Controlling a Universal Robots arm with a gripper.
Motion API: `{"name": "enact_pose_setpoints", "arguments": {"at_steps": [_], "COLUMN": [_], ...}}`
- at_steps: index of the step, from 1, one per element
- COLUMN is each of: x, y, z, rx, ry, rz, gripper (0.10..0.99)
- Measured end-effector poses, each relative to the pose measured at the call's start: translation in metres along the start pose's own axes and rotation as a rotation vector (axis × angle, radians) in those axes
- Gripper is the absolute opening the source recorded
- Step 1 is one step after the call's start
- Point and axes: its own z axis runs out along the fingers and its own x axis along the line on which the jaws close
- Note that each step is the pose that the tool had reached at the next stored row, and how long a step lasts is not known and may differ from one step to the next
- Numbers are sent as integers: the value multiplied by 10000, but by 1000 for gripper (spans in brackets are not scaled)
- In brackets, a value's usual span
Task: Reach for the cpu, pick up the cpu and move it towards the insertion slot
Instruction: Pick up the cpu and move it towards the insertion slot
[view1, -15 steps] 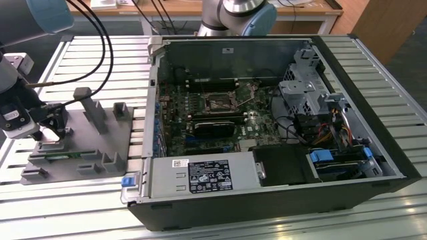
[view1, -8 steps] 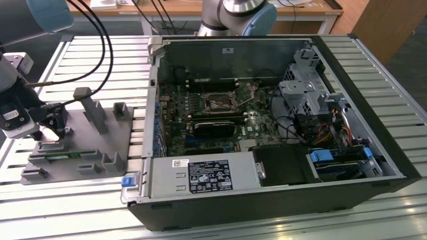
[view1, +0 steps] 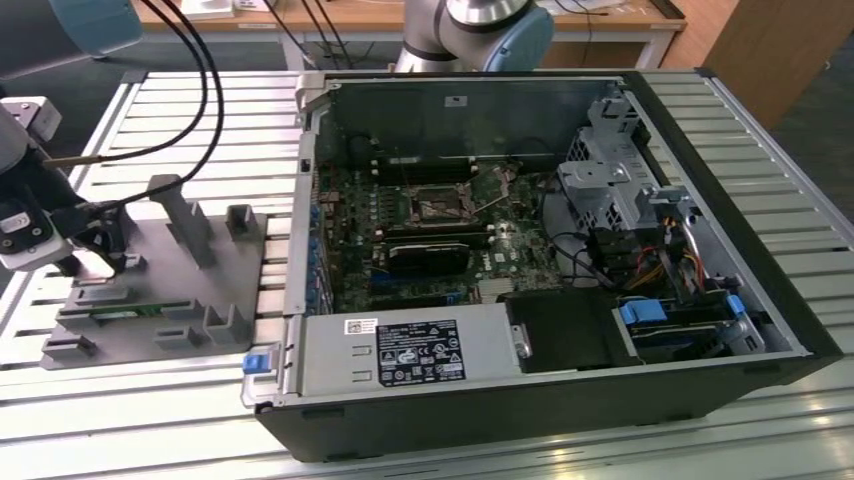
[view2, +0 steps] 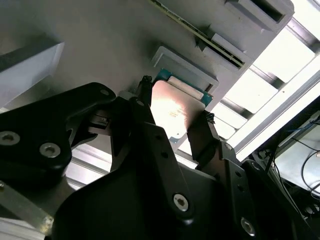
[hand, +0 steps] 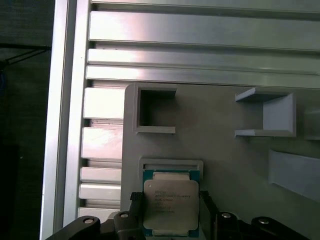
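Note:
The cpu (hand: 170, 202), a flat square chip with a silvery top and green rim, lies in a shallow holder on the grey fixture plate (hand: 225, 160). In both wrist views my gripper (hand: 170, 206) has one black finger against each side edge of the chip (view2: 172, 107), shut on it. In the exterior view the gripper (view1: 100, 250) hangs over the fixture plate (view1: 160, 290) at that view's left. The insertion slot (view1: 438, 208) is the square socket on the motherboard inside the open computer case (view1: 534, 260).
Upright grey brackets (view1: 187, 220) stand on the fixture plate beside the gripper. Black cables (view1: 200, 90) run down to the arm. The case walls, a drive cage (view1: 607, 180) and a power supply (view1: 414, 355) surround the motherboard. Everything rests on a slatted aluminium table (view1: 801, 200).

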Motion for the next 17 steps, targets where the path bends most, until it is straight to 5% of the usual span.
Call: {"name": "enact_pose_setpoints", "arguments": {"at_steps": [17], "x": [0], "y": [10], "z": [-126], "rx": [-1], "ry": [0], "rz": [0], "gripper": [533]}}
